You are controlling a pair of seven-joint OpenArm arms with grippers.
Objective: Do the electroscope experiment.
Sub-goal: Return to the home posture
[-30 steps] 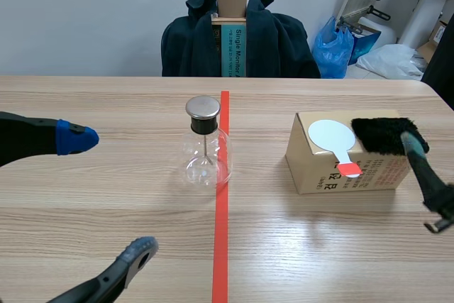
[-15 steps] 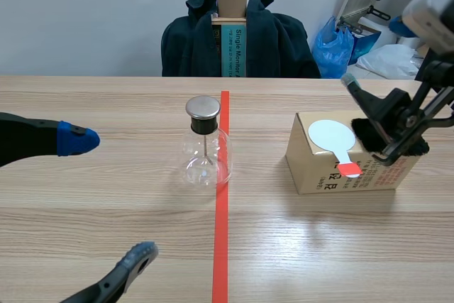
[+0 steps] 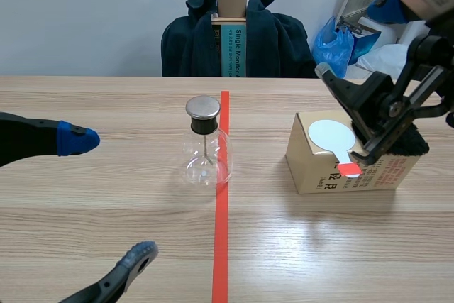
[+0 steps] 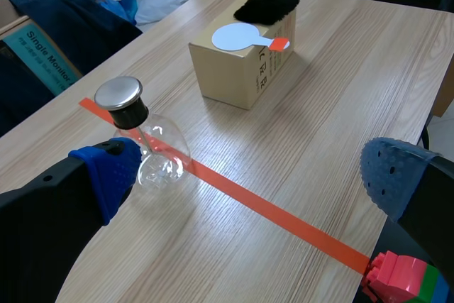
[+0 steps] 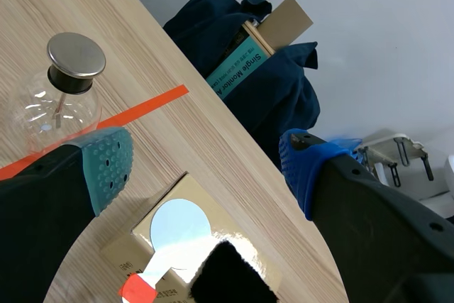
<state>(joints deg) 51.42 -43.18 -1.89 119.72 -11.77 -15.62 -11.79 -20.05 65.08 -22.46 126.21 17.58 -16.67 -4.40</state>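
1. While both arms hang clear of the glass, the electroscope flask [image 3: 206,150] stands upright on the wooden table [image 3: 106,104], capped by a round metal lid [image 3: 203,107].
2. The orange-red tape line [image 3: 221,239] runs just to the right of the flask, brushing its base.
3. Farther to the flask's right, well apart from it, sits a cardboard box [image 3: 319,172]. On its top a white disc paddle [image 3: 328,135] with a red handle lies flat on the side nearer the flask, and a black fur cloth [image 5: 230,274] lies on the side farther from it.
4. The right gripper [image 3: 342,117] hovers over that box, right of the flask, its fingers spread partway and gripping nothing.
5. The left gripper [image 3: 110,196] sits low to the flask's left, nearer the robot, its blue-padded fingers wide apart and empty.
6. Beyond the flask, past the table's far edge, a dark jacket [image 3: 280,47] drapes a chair that holds a tall carton [image 3: 231,33].
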